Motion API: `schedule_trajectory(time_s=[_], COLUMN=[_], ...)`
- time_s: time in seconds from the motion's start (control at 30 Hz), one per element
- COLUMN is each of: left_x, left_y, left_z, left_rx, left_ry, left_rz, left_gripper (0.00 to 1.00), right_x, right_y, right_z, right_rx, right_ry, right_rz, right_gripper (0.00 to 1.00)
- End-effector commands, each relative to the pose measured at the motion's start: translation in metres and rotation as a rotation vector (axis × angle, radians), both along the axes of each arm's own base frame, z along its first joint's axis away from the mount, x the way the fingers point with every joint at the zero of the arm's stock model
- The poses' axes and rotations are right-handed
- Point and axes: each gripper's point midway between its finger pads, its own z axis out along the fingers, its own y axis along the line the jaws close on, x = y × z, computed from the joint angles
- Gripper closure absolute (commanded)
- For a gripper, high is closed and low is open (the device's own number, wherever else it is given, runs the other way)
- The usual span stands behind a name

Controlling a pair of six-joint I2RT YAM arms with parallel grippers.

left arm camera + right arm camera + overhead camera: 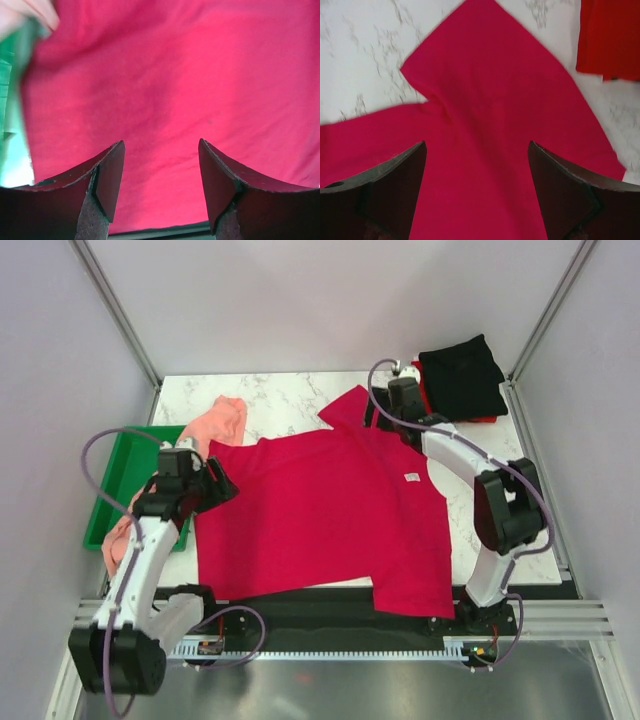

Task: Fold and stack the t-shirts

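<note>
A crimson t-shirt [320, 510] lies spread flat across the middle of the table, its small white neck label [411, 477] to the right. My left gripper [217, 486] hovers open over the shirt's left edge, and the left wrist view shows crimson cloth [175, 75] under the empty left gripper [161, 145]. My right gripper [378, 418] stands open above the far sleeve [485, 75], with nothing inside the right gripper [477, 145]. A folded black t-shirt [462, 375] rests on a bright red t-shirt [481, 420] [610, 40] at the back right. A salmon-pink t-shirt [225, 420] lies crumpled at the left.
A green plastic tray [125, 475] sits at the table's left edge, and the pink shirt drapes over its near side. White marble tabletop [280, 395] shows behind the crimson shirt. A black strip and metal rail run along the near edge.
</note>
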Motion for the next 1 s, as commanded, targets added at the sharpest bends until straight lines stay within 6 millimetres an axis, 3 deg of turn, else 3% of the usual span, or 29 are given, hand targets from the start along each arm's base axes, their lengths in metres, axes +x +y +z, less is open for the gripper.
schedule_trajectory(time_s=[0.0, 0.1, 0.13, 0.23, 0.27, 0.33, 0.4, 0.43, 0.47, 0.53, 0.57, 0.6, 0.67, 0.73, 0.77, 0.8, 0.87, 0.9, 0.97], left_x=[0.019, 0.042, 0.05, 0.075, 0.082, 0.103, 0.112, 0.126, 0.128, 0.148, 0.153, 0.157, 0.187, 0.217, 0.227, 0.244, 0.26, 0.273, 0.279], left_y=[-0.02, -0.047, -0.053, -0.062, -0.061, -0.065, -0.066, -0.07, -0.07, -0.074, -0.071, -0.071, -0.076, -0.082, -0.082, -0.085, -0.085, -0.086, -0.09], left_z=[-0.034, -0.046, -0.062, -0.094, -0.1, -0.103, -0.127, -0.123, -0.139, -0.137, -0.143, -0.157, -0.15, -0.153, -0.152, -0.154, -0.148, -0.131, -0.113], left_rx=[-0.028, -0.018, -0.017, -0.018, -0.004, -0.001, 0.024, 0.022, 0.035, 0.028, 0.048, 0.059, 0.06, 0.074, 0.085, 0.087, 0.068, 0.054, 0.013], left_ry=[0.132, 0.151, 0.201, 0.295, 0.308, 0.308, 0.366, 0.349, 0.39, 0.375, 0.384, 0.416, 0.382, 0.388, 0.383, 0.392, 0.39, 0.359, 0.336], left_rz=[0.039, 0.019, 0.014, 0.031, 0.044, 0.045, 0.04, 0.037, 0.036, 0.039, 0.054, 0.057, 0.047, 0.035, 0.025, 0.026, 0.027, 0.03, 0.022], left_gripper=[0.33, 0.32, 0.32, 0.33, 0.33, 0.33, 0.33, 0.33, 0.33, 0.34, 0.34, 0.35, 0.35, 0.35, 0.35, 0.35, 0.34, 0.34, 0.34], right_x=[-0.058, -0.076, -0.078, -0.074, -0.072, -0.06, -0.048, -0.043, -0.041, -0.026, -0.022, -0.008, 0.003, 0.031, 0.036, 0.058, 0.076, 0.097, 0.112], right_y=[-0.004, -0.002, -0.002, -0.004, -0.005, -0.008, -0.017, -0.021, -0.026, -0.04, -0.044, -0.047, -0.053, -0.051, -0.053, -0.052, -0.05, -0.045, -0.037], right_z=[-0.05, -0.074, -0.08, -0.103, -0.119, -0.124, -0.14, -0.144, -0.159, -0.163, -0.174, -0.169, -0.181, -0.167, -0.179, -0.159, -0.161, -0.136, -0.124], right_rx=[-0.018, 0.008, 0.019, 0.076, 0.078, 0.087, 0.079, 0.075, 0.075, 0.106, 0.112, 0.125, 0.122, 0.141, 0.129, 0.139, 0.138, 0.154, 0.17], right_ry=[0.189, 0.287, 0.311, 0.384, 0.419, 0.431, 0.462, 0.469, 0.503, 0.511, 0.53, 0.509, 0.524, 0.478, 0.491, 0.44, 0.418, 0.35, 0.305], right_rz=[0.043, 0.081, 0.088, 0.094, 0.093, 0.093, 0.068, 0.054, 0.033, -0.037, -0.061, -0.079, -0.115, -0.116, -0.126, -0.125, -0.11, -0.09, -0.04], right_gripper=[0.1, 0.1, 0.1, 0.11, 0.11, 0.11, 0.11, 0.11, 0.11, 0.12, 0.12, 0.12, 0.12, 0.12, 0.12, 0.12, 0.12, 0.12, 0.12])
